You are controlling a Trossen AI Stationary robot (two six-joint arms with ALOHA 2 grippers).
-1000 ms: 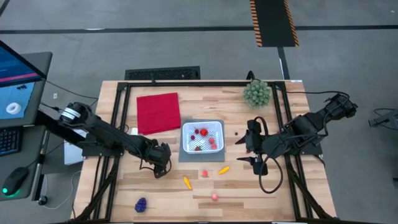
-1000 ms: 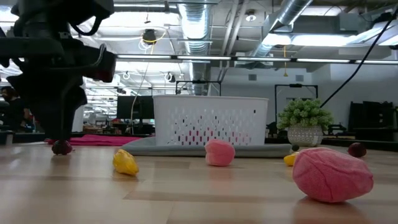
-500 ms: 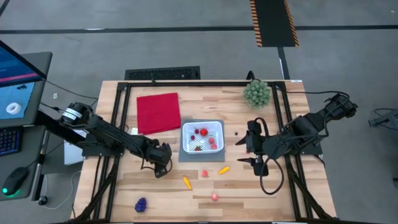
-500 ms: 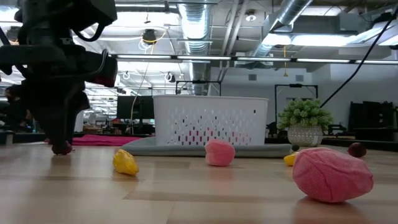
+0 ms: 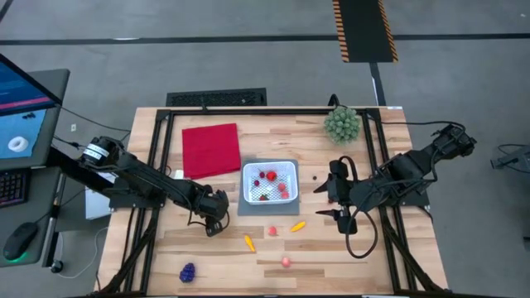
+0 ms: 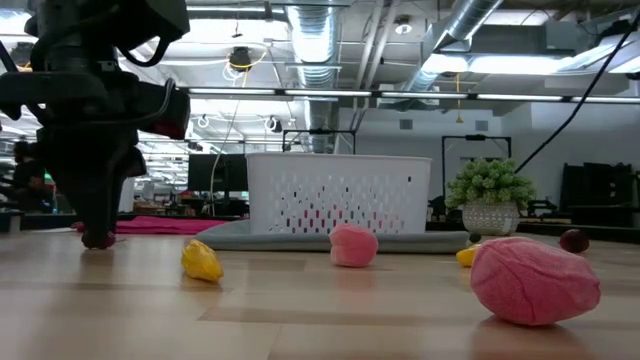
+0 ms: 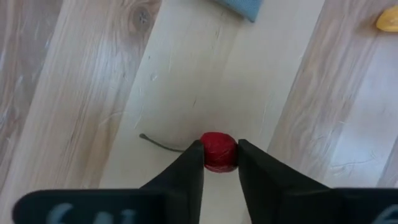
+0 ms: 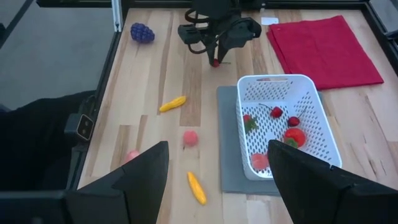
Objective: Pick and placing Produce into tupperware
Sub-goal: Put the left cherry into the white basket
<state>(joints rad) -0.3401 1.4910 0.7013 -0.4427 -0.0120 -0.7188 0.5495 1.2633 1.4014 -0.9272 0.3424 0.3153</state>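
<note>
- Left gripper (image 7: 220,163) is low over the worktop, just off the near-left corner of the grey mat (image 5: 246,207). Its two dark fingers (image 7: 186,177) pinch a small red round fruit (image 7: 218,151) between the tips; the low view shows that fruit (image 6: 98,237) down at the wood surface.
- Right gripper (image 5: 330,201) hangs above the right half of the worktop, just right of the mat, fingers spread wide and holding nothing.
- White tupperware (image 5: 289,168) sits on the grey mat near the middle of the worktop. Its mesh floor holds several red pieces, a strawberry (image 8: 295,136) among them.
- Loose produce lies on the front half of the worktop: a pink round piece (image 5: 272,231) just in front of the mat, an orange carrot-like piece (image 5: 297,225) to its right, a yellow-orange piece (image 5: 248,242) left of those.
- A second pink fruit (image 5: 286,261) lies nearer the front edge.
- Purple grape bunch (image 5: 188,271) lies at the front-left corner, well apart from the rest.
- One tiny dark berry (image 5: 315,176) sits between the tupperware and the right gripper.
- Red cloth (image 5: 210,150) lies flat, left of the tupperware, toward the back edge.
- Green spiky plant (image 5: 342,123) stands at the back-right corner.
</note>
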